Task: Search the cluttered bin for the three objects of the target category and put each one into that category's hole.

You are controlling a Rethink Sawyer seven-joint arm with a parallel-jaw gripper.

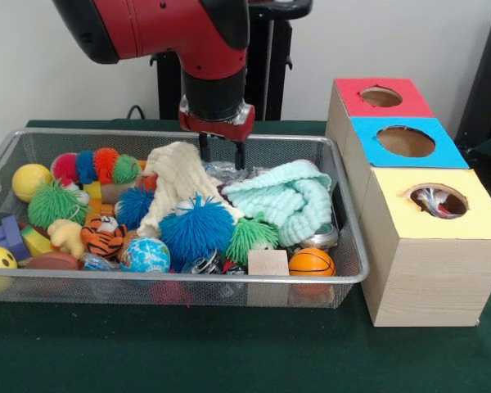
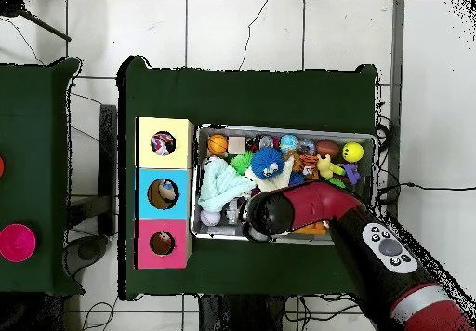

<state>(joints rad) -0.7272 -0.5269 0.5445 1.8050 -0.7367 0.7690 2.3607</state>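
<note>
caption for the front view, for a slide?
Claw hovers open over a wire bin of toys beside three holed boxes.

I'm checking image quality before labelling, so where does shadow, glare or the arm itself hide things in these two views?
Front view: even light, no glare; the wire mesh bin veils the lowest toys, and the open black gripper hangs clearly visible above the clear plastic packet. Overhead view: the red and black arm covers the bin's near side; the box holes stay dim.
</note>
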